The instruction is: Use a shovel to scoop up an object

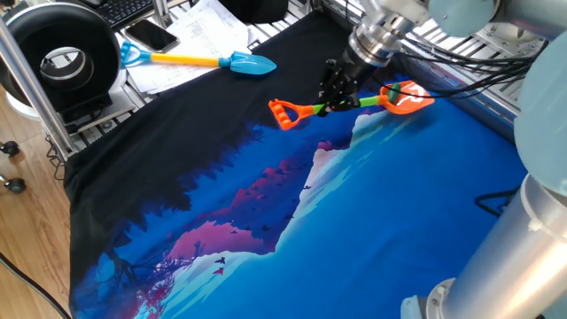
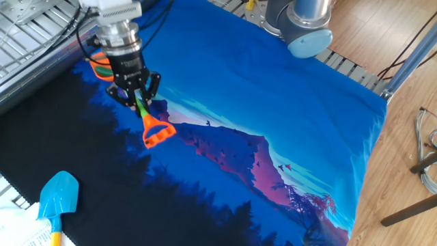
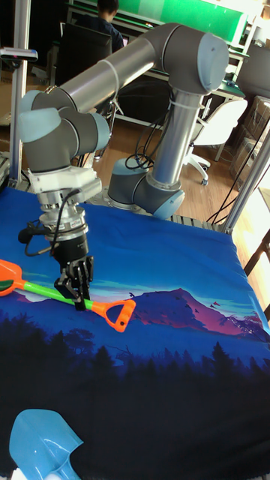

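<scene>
My gripper (image 1: 330, 101) is shut on the lime-green shaft of the shovel (image 1: 301, 111), near its middle. The orange D-handle points toward the black part of the cloth. The orange blade (image 1: 407, 98) is at the far edge by the metal frame. A small green patch (image 1: 395, 91) shows on the blade; it may be the object, but I cannot tell it apart from the shaft's end. The other fixed view shows the gripper (image 2: 139, 106) above the shaft. In the tall fixed view the gripper (image 3: 76, 298) holds the shaft between blade (image 3: 9, 274) and handle (image 3: 120, 313).
A blue-bladed, yellow-shafted toy shovel (image 1: 237, 62) lies at the cloth's far corner, and its blade (image 2: 59, 195) (image 3: 42, 448) shows in the other views. A phone (image 1: 151, 35), papers and a black round device (image 1: 62, 53) sit beyond the cloth. The arm's base (image 2: 304, 27) stands at the opposite edge.
</scene>
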`<state>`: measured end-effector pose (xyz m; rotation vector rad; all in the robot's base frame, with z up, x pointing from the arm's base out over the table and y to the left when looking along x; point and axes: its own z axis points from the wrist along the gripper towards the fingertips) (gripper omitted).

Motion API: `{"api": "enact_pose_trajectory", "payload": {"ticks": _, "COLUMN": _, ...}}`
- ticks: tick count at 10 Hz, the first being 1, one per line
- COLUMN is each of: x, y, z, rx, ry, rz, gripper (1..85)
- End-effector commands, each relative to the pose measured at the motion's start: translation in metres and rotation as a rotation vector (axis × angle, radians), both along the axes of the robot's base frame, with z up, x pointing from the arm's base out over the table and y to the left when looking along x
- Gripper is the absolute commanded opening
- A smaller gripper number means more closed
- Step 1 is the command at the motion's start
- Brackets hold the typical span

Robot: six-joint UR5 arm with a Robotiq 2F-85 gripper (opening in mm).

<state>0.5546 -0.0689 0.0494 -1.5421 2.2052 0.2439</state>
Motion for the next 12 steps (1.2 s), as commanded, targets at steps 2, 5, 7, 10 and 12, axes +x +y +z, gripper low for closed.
{"api": "enact_pose_trajectory", "payload": {"ticks": 2, "x": 0.012, "y": 0.017, "z": -0.017, "rx": 0.026, "ry": -0.010, "rz": 0.048, "gripper": 2.0}}
{"api": "enact_pose_trajectory", "payload": {"ticks": 5, "x": 0.013, "y": 0.010, "z": -0.027, "rx": -0.015, "ry": -0.008, "rz": 0.068, "gripper": 2.7}}
{"api": "enact_pose_trajectory", "payload": {"ticks": 7, "x": 0.010, "y": -0.005, "z": -0.035, "rx": -0.090, "ry": -0.013, "rz": 0.128, "gripper": 47.0}}
{"api": "enact_pose_trajectory", "payload": {"ticks": 10, "x": 0.004, "y": -0.015, "z": -0.035, "rx": -0.139, "ry": -0.005, "rz": 0.164, "gripper": 75.0}}
{"api": "enact_pose_trajectory", "payload": {"ticks": 12, "x": -0.009, "y": -0.021, "z": -0.030, "rx": -0.158, "ry": 0.039, "rz": 0.151, "gripper": 71.3}}
